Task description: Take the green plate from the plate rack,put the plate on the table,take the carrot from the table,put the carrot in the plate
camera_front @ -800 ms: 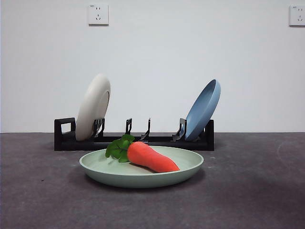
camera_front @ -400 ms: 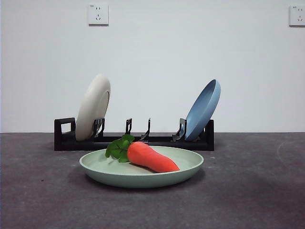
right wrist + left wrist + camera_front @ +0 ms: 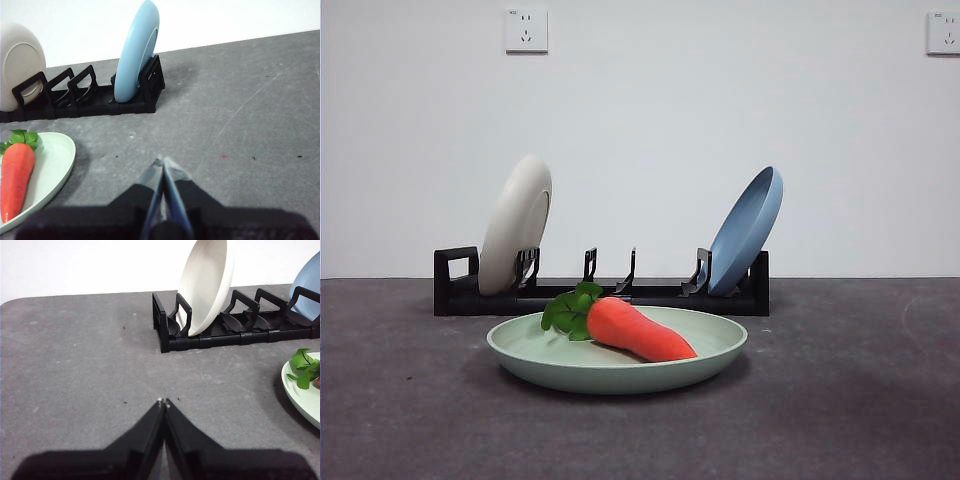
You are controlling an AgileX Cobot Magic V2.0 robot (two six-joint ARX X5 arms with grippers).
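Carrot [image 3: 638, 331] lying in green plate [image 3: 617, 364], likely light, graspable mid-body; left gripper [image 3: 163, 402] and right gripper [image 3: 162, 162] closed, empty.

Sage-green plate [image 3: 616, 365]; orange-red carrot [image 3: 638, 330], green leaves; black rack [image 3: 600, 292]; cream-white plate [image 3: 515, 224]; blue plate [image 3: 746, 231]; mottled dark-grey table [image 3: 840, 400].

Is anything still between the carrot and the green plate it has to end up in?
No. The carrot already lies inside the green plate, which rests flat on the table in front of the plate rack. Both grippers are shut and off to the sides, holding nothing.
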